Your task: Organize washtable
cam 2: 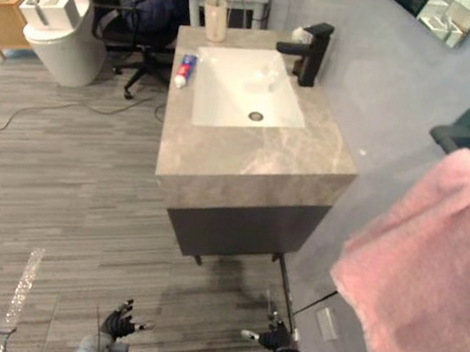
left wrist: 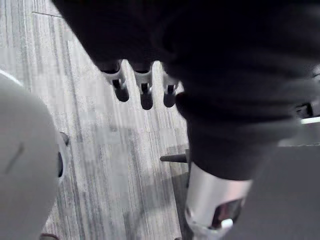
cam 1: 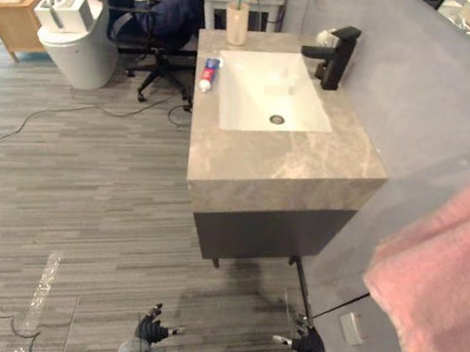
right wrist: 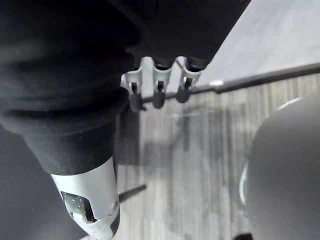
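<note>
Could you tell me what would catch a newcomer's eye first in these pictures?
The pink towel hanging large at the near right stands out first. Next comes the stone-topped washstand against the wall, with its white sink, black tap and a toothpaste tube lying left of the sink.

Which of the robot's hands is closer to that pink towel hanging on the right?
Right. The right hand hangs low, just left of the pink towel; the left hand hangs equally low but farther over to the left.
</note>
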Tool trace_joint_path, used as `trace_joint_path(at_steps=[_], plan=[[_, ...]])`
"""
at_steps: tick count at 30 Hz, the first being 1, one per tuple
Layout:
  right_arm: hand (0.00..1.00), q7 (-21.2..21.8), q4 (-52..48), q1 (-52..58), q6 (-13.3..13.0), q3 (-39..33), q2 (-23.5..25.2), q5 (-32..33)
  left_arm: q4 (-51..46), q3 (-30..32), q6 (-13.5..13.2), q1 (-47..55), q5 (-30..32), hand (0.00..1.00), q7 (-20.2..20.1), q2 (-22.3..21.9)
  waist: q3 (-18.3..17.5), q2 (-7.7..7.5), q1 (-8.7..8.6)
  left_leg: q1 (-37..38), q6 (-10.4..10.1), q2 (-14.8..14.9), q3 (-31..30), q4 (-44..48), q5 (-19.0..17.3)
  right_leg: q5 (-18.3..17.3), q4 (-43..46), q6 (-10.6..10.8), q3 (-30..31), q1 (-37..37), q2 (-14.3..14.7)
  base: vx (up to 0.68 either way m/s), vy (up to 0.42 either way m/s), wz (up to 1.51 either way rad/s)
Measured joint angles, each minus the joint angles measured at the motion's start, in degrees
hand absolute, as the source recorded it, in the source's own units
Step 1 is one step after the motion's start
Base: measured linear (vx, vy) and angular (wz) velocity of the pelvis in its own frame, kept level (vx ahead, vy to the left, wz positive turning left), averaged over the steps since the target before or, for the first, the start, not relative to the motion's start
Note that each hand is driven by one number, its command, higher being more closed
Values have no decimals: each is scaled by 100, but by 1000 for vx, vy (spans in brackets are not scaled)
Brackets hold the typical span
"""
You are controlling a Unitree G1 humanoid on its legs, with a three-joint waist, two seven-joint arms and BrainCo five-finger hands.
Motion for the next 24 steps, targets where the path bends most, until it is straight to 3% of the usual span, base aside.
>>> trace_joint_path(at_steps=[3,6,7,10,11,16,19,20,21,22,23,24], plan=[[0,-10,133,-31,-1,-143,111,0,6,-149,5,-5,14,0,-4,114,-1,-55,-46,47,3,-124,-158,-555,358,182,-185,21,-507,150,-62,-44,13,73],[0,-40,160,-49,-5,-193,149,-2,76,-193,21,-97,119,0,-98,156,26,-122,-152,-62,106,99,381,-219,223,200,-278,7,-1018,373,-114,-43,20,87],[0,-44,165,-47,-2,-190,147,-4,75,-205,22,-96,128,0,-112,164,30,-136,-146,-58,100,47,320,-285,259,207,-253,16,-1025,402,-146,-128,91,51],[0,-47,164,-19,-8,-110,174,-9,217,-318,43,-17,230,0,-109,228,-1,-137,-145,601,209,-437,166,-1801,1027,295,-270,69,-975,438,-216,-103,141,29],[0,-51,161,-46,-9,-97,219,-20,276,-300,57,-56,225,0,-106,284,36,-200,-157,539,254,-481,42,-1855,1071,297,-284,71,-950,431,-205,-132,65,30],[0,-29,183,-50,-8,-48,216,-69,286,-118,66,-38,227,0,-102,314,54,-194,-130,459,301,-521,-48,-1857,1107,415,-532,50,-714,449,-129,-167,62,13],[0,-3,145,-106,-10,-36,184,-73,316,107,105,-27,239,0,-95,287,92,-137,-169,317,299,-608,-146,-1856,1089,287,-594,230,-670,409,-131,-145,71,20],[0,0,128,-56,-10,-31,173,-102,319,113,103,-28,245,0,-96,291,89,-181,-180,211,216,-654,-174,-1854,981,120,-575,441,-513,311,-130,-67,67,37],[0,9,107,-39,-11,-25,204,-150,311,240,97,-97,246,0,-103,266,85,-245,-167,-47,557,-610,-219,-1071,785,-209,-200,704,41,48,-85,29,-5,35],[0,30,-35,-11,-11,-32,112,-165,308,253,85,-110,247,0,-99,243,141,-124,-129,-255,608,-528,-290,-603,608,-330,-4,708,439,-58,139,35,-20,52],[0,21,-125,-19,-26,-38,85,-165,302,267,113,-155,248,0,-98,261,190,-102,-194,-507,648,-562,-476,-294,384,-365,130,318,1117,-174,389,43,-9,74],[0,25,-111,-50,-13,-50,26,-173,296,268,108,-153,248,0,-98,223,198,-78,-209,-529,658,-724,-625,-407,376,-388,132,278,1158,-205,379,-6,52,79]])
